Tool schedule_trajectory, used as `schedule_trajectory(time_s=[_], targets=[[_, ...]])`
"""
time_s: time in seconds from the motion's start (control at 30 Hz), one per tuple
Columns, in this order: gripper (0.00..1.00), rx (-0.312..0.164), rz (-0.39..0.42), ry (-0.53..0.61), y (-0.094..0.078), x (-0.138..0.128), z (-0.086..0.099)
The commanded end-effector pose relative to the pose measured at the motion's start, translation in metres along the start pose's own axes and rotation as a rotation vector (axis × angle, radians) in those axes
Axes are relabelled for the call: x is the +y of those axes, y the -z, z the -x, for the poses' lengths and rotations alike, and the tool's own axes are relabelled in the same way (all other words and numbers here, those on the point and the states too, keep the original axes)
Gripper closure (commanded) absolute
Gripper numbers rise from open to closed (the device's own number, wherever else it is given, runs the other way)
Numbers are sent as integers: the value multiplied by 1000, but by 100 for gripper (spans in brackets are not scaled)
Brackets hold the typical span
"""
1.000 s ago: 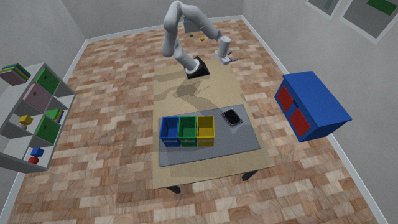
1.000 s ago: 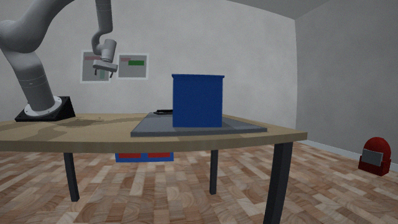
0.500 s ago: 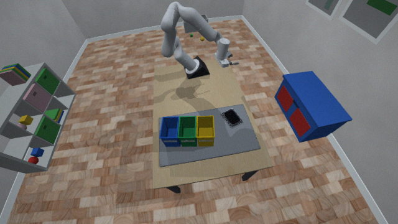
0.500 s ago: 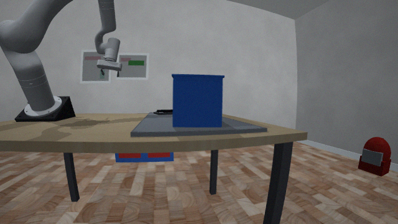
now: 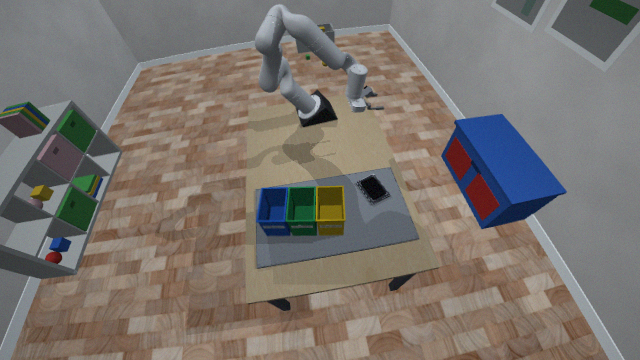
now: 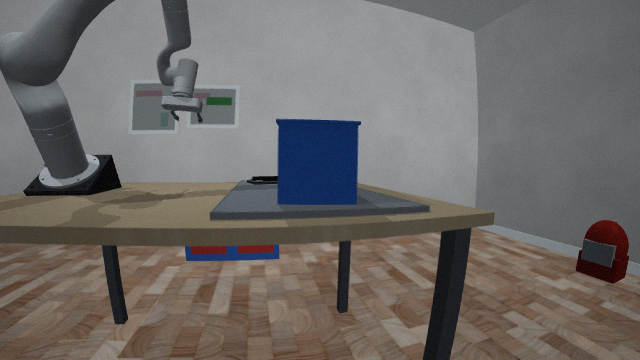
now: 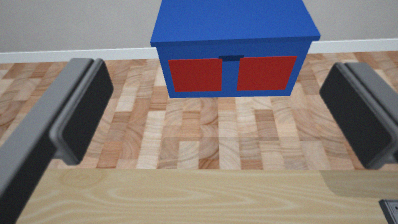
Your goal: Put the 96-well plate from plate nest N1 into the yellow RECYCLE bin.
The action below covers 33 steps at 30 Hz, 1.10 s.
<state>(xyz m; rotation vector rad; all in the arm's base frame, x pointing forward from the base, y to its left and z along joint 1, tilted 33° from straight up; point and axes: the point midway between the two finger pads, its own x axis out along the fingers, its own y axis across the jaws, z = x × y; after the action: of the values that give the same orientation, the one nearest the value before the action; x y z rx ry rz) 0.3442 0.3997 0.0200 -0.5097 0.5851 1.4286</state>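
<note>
Along the near edge of a wooden table [image 5: 345, 280] [image 6: 250, 234] [image 7: 200, 200], a strip of wood borders one gray mat [image 5: 320, 250] [image 6: 320, 214] [image 7: 392, 214], where three upright bins, blue [image 5: 275, 231] [image 6: 317, 162], green [image 5: 302, 231] and yellow [image 5: 331, 231], stand in a tight row, each bearing one pale label too small to read. Open mat separates the yellow bin from the plate nest [image 5: 383, 197], where the dark 96-well plate [image 5: 372, 188] sits near the mat's far edge. Beyond, high above the table, the gripper [image 5: 378, 100] [image 6: 187, 120] [image 7: 220, 115] hangs partway open, holding nothing, its two fingers well apart. One blue cabinet [image 5: 507, 155] [image 6: 232, 256] [image 7: 230, 75] with two red panels stands on the floor, apart from the table.
</note>
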Motion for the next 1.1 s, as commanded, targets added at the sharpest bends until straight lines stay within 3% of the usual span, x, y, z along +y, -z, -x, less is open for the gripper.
schedule_trajectory(time_s=[0.0, 0.1, 0.27, 0.37, 0.57, 0.67, 0.87, 0.97, 1.07], targets=[[63, -6, 3, 27, -2, -14, 3], [63, -19, 3, 126, -3, -28, 8], [63, -20, 3, 129, -4, -45, 14], [63, -33, 2, 229, -5, -58, 20], [63, -34, 2, 233, -6, -75, 27], [63, -46, 1, 332, -7, -88, 34], [63, -47, 1, 336, -7, -104, 42], [63, -59, 0, 435, -8, -117, 50], [63, -59, 0, 440, -8, -130, 58]])
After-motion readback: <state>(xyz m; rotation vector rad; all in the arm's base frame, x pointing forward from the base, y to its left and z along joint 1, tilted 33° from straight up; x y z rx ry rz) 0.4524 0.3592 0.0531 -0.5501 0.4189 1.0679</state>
